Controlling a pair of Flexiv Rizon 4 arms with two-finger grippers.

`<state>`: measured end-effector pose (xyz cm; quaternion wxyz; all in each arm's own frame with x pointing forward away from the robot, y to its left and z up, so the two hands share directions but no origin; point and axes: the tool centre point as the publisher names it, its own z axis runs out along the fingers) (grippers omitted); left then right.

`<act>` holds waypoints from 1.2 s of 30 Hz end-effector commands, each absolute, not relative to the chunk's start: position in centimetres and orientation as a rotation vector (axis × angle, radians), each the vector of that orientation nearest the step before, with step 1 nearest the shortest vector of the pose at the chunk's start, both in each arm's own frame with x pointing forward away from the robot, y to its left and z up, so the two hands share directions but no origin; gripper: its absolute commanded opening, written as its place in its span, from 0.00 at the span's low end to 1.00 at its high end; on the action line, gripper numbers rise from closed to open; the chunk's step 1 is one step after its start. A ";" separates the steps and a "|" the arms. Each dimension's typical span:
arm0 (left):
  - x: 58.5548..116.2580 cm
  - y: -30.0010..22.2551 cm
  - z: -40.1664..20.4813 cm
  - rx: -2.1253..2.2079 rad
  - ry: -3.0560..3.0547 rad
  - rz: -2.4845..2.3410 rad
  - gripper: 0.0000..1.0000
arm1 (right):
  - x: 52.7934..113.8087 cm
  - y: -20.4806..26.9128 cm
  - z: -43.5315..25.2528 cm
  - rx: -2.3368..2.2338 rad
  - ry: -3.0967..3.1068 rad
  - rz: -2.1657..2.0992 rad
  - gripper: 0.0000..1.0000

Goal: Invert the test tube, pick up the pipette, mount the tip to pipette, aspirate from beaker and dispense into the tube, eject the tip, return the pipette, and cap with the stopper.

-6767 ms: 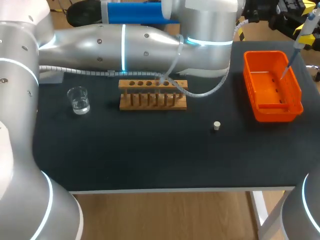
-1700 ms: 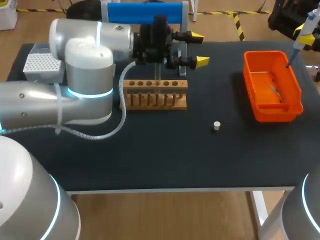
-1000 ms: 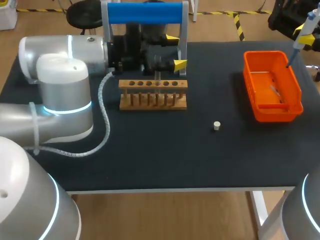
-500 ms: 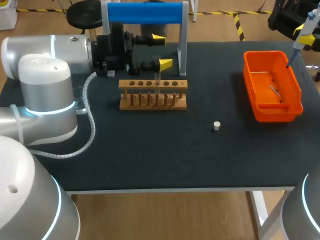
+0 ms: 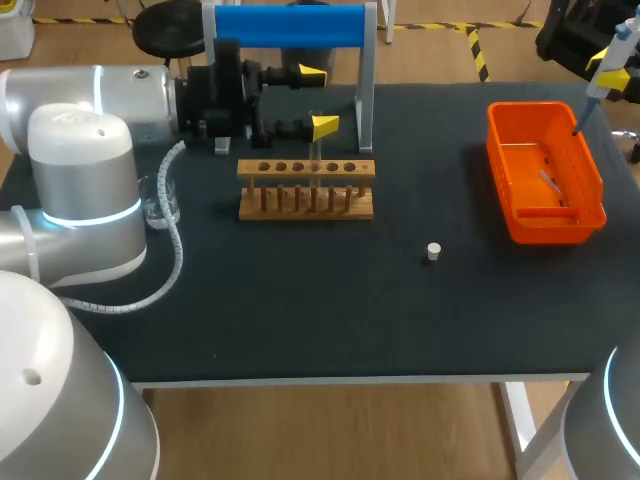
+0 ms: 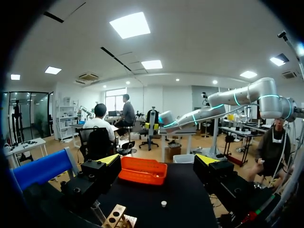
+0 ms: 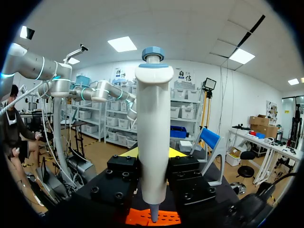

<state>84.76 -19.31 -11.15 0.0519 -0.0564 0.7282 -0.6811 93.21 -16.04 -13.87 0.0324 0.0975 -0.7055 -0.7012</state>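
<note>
Over the black table (image 5: pixel 300 300), left tool (image 5: pixel 319 100) gapes near rack (image 5: pixel 306 190); right tool (image 7: pixel 153 154) pinches pipette (image 7: pixel 153 118).

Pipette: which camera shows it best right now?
Right wrist view: the pipette stands close, plain from cap to nozzle. The head view catches only a sliver in its far right corner; the left wrist view shows nothing sure of it.
</note>
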 end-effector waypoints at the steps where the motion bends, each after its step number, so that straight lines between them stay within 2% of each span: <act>1: 84.8 -19.3 -11.2 -0.170 2.215 -2.073 1.00 | 93.3 -16.2 -13.8 0.304 -2.172 -2.154 0.00; 22: 84.8 -19.3 -11.2 -0.170 2.215 -2.073 1.00 | 93.3 -16.2 -13.8 0.304 -2.172 -2.154 0.00; 36: 84.8 -19.3 -11.2 -0.170 2.215 -2.073 1.00 | 90.4 -5.6 -11.2 0.362 -2.185 -2.117 0.00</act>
